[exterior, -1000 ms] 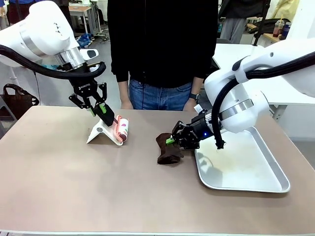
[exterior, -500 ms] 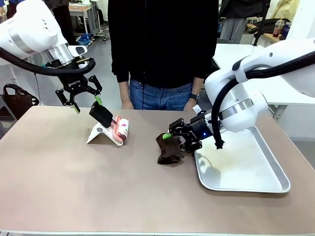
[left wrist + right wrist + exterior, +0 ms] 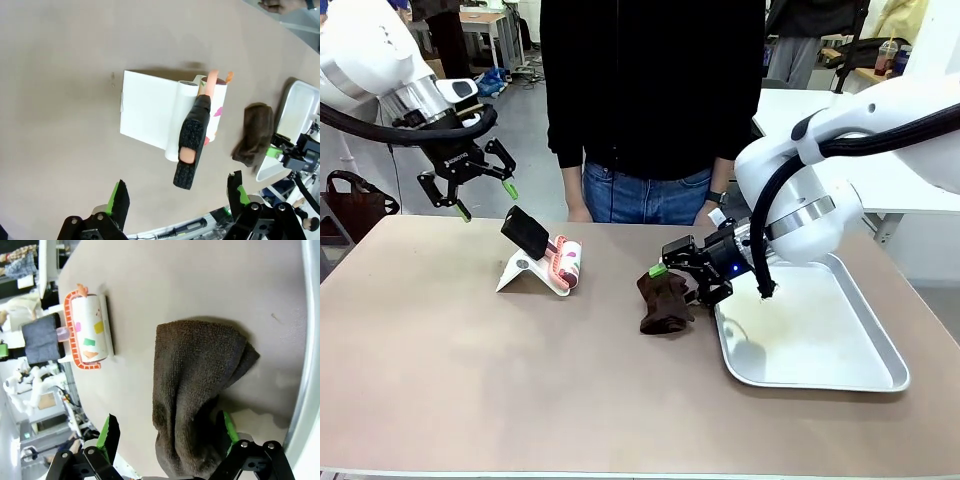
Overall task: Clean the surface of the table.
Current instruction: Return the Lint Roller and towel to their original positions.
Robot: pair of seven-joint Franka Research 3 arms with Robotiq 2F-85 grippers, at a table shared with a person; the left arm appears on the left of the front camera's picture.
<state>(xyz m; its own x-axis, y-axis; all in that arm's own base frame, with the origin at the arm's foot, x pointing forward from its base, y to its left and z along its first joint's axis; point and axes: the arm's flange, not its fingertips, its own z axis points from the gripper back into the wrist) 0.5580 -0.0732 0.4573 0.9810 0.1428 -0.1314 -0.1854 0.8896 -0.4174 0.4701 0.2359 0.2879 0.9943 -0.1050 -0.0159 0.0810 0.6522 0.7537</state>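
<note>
The beige-brown table [image 3: 470, 380] carries a lint roller [image 3: 567, 263] on a white stand [image 3: 520, 270], its black handle [image 3: 527, 232] sticking up. My left gripper [image 3: 487, 200] hangs open above and left of it, holding nothing. From the left wrist I look down on the roller handle [image 3: 191, 150] between my open fingers [image 3: 119, 200]. A dark brown cloth [image 3: 665, 302] lies crumpled mid-table. My right gripper [image 3: 682, 283] stands open just above its right side. In the right wrist view the cloth [image 3: 195, 385] lies between my spread green pads [image 3: 110, 432].
A silver tray [image 3: 860, 375] sits at the right, its rim close to the cloth. A person in a black top stands at the far edge, both hands [image 3: 578, 212] hanging by the table. The near half of the table is bare.
Both grippers opened. The left let go of the roller handle and rose up and to the left. The right released the cloth and lifted slightly off it.
</note>
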